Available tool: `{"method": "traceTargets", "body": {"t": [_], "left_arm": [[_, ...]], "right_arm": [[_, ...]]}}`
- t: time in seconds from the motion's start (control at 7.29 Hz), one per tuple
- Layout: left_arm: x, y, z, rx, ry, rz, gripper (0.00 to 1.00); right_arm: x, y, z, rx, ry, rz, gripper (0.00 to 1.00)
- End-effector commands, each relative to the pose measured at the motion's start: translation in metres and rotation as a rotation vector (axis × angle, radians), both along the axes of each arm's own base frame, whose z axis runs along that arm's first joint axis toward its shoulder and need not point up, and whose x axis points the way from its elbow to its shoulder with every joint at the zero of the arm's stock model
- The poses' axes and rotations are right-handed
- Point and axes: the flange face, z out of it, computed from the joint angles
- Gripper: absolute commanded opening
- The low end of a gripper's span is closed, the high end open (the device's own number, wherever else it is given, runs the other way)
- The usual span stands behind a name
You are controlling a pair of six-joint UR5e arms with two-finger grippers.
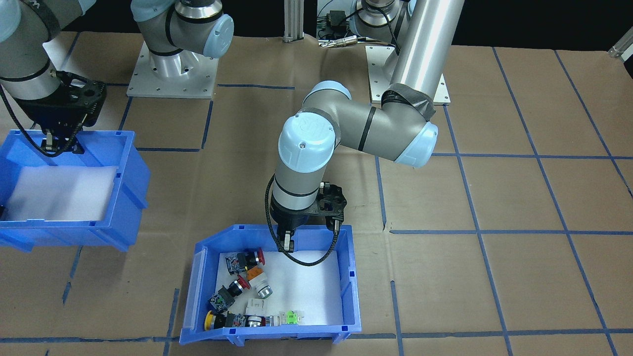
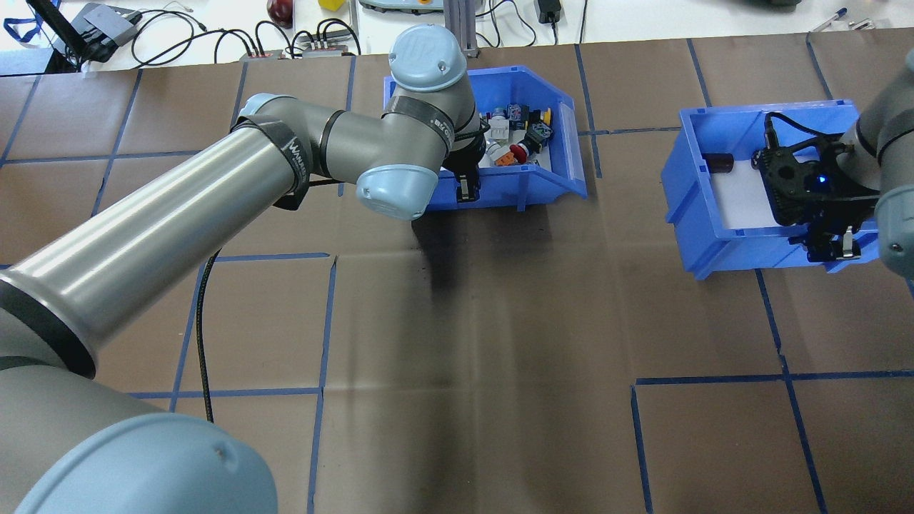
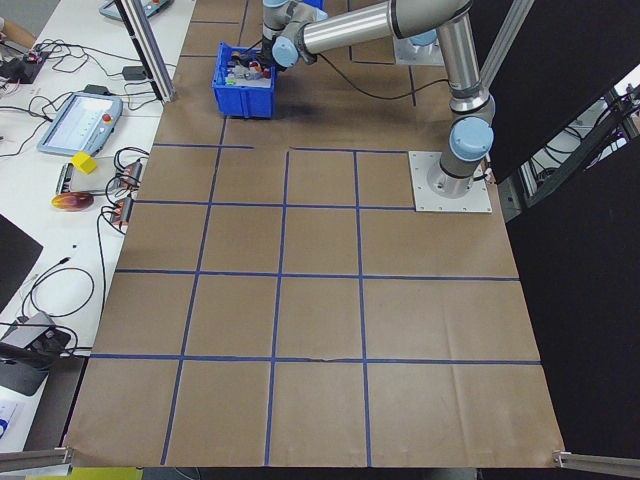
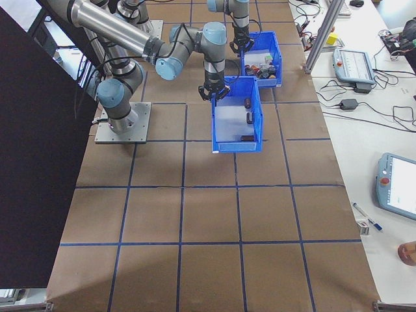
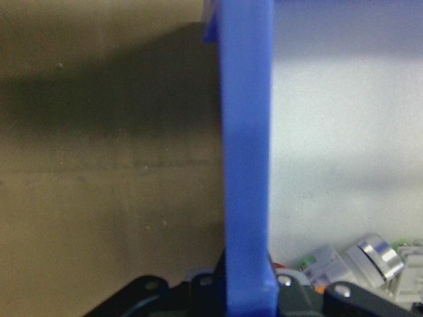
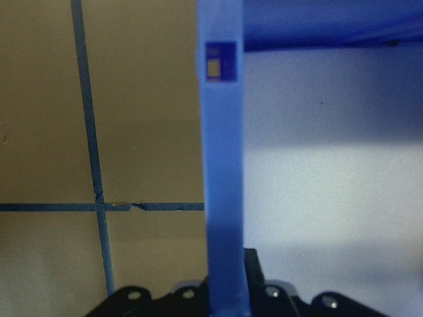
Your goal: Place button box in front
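The button box [image 1: 349, 277] is a blue open-top bin with a white foam liner. It stands on the table, with red, yellow, orange and green push-buttons [image 1: 238, 260] lying along one side. My left gripper [image 1: 287, 242] is shut on the box's wall nearest the robot. In the overhead view that gripper [image 2: 468, 188] straddles the same wall of the button box [image 2: 560, 178]. In the left wrist view the blue wall [image 5: 248, 165] runs straight up between the fingers, with foam and buttons [image 5: 371, 257] to its right. My right gripper [image 1: 56, 144] is shut on the wall of the other blue bin [image 1: 132, 165].
The other blue bin [image 2: 684, 171] holds dark cylinders [image 2: 721, 163] on white foam; its wall [image 6: 221, 178] fills the middle of the right wrist view. Brown paper with blue tape lines covers the table. Cables, a tablet and tools lie beyond the far edge [image 2: 300, 43].
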Motion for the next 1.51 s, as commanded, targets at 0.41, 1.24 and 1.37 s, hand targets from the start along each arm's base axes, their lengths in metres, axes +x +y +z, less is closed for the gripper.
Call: {"method": "traceTargets", "body": {"t": [0.41,1.24,1.37], "left_arm": [[0.003,0.002,-0.003,0.007,-0.037,0.018,0.99],[0.117,0.067,0.144,0.131,-0.112,-0.644,0.99],[0.151,0.087,0.174,0.153,-0.103,-0.809,0.99]], "right_arm": [[0.004,0.009,-0.014,0.035,-0.015,-0.008,0.07],[0.036,0.086,-0.035,0.063,-0.038,-0.116,0.07],[0.048,0.100,-0.037,0.055,-0.037,-0.115,0.07]]}}
